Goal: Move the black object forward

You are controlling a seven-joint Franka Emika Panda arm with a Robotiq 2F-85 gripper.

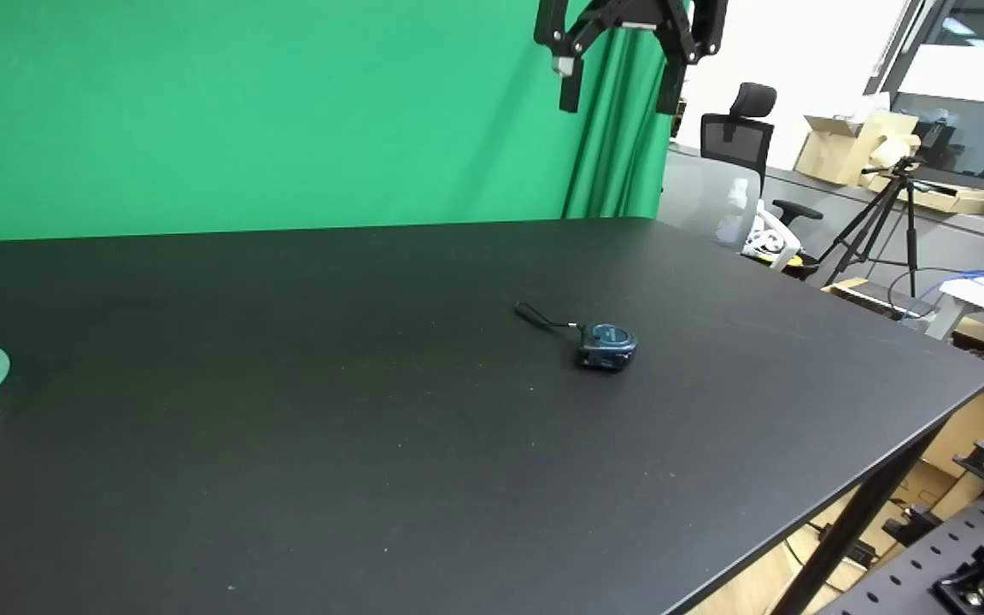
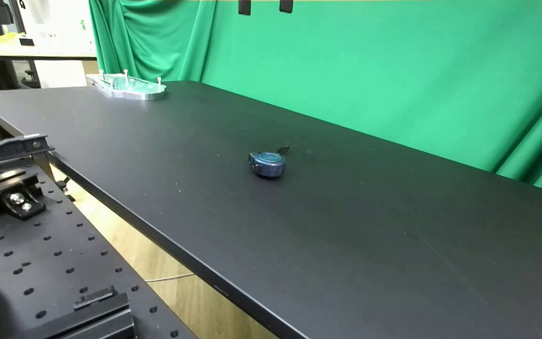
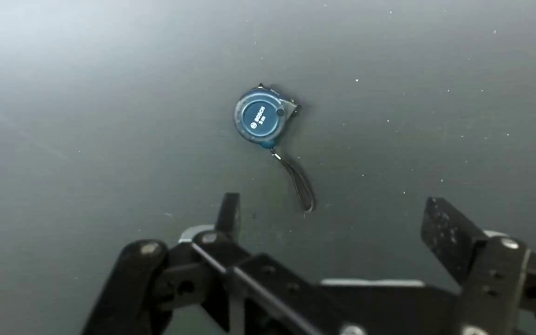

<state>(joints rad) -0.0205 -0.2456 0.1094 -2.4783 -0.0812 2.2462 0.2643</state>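
The gripper (image 1: 619,101) hangs high above the table (image 1: 287,444), spread wide, and the tape (image 3: 259,116) lies flat on the table below, its looped strap (image 3: 291,170) stretched out to one side
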